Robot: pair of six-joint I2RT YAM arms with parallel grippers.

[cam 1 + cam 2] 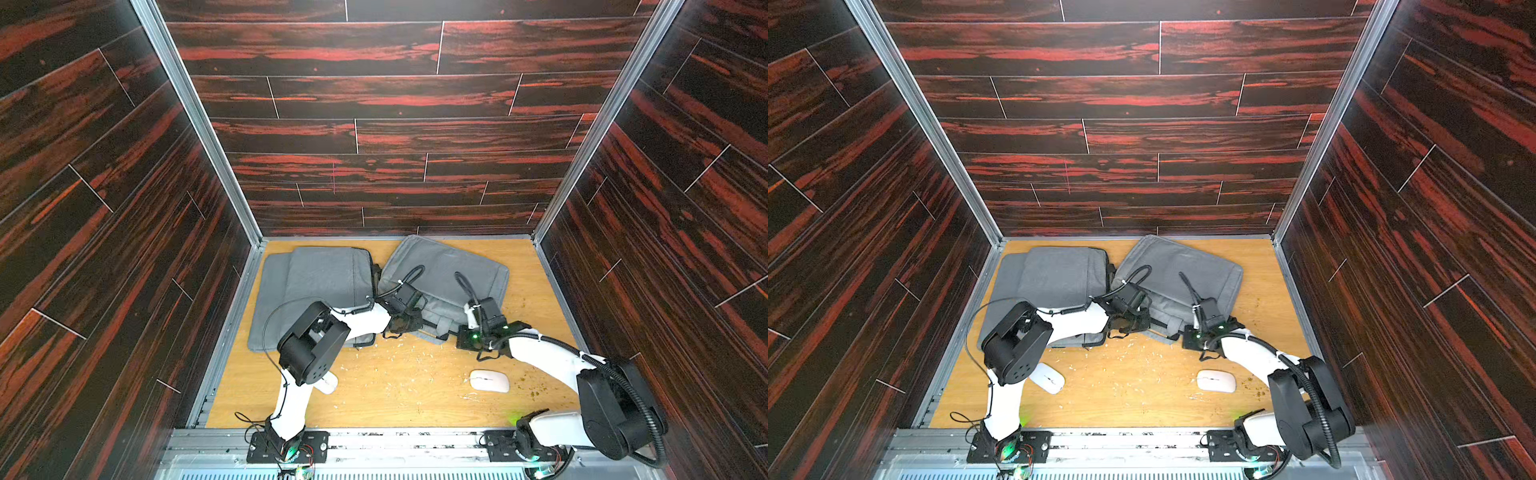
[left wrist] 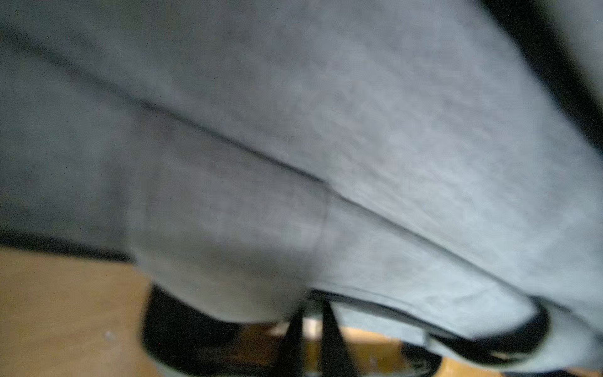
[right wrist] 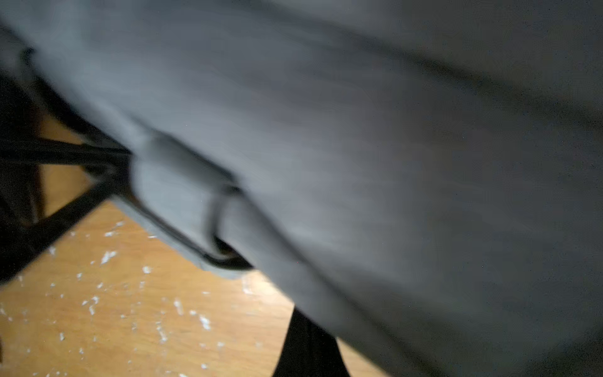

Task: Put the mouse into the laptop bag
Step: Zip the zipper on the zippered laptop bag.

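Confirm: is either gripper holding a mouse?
No, the left white mouse and right white mouse lie on the wooden table, while the left gripper and right gripper are at the right grey laptop bag.

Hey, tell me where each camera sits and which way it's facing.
Top views: high at the robot's front edge, facing down and inward at the table, left bag, right bag, left mouse and right mouse; left arm and right arm show.
Left wrist: on that arm, close on grey bag fabric; black gripper fingers visible at the bottom edge.
Right wrist: likewise, on grey bag fabric and a black strap.
Shared: both wrist views catch bag edge over wood.
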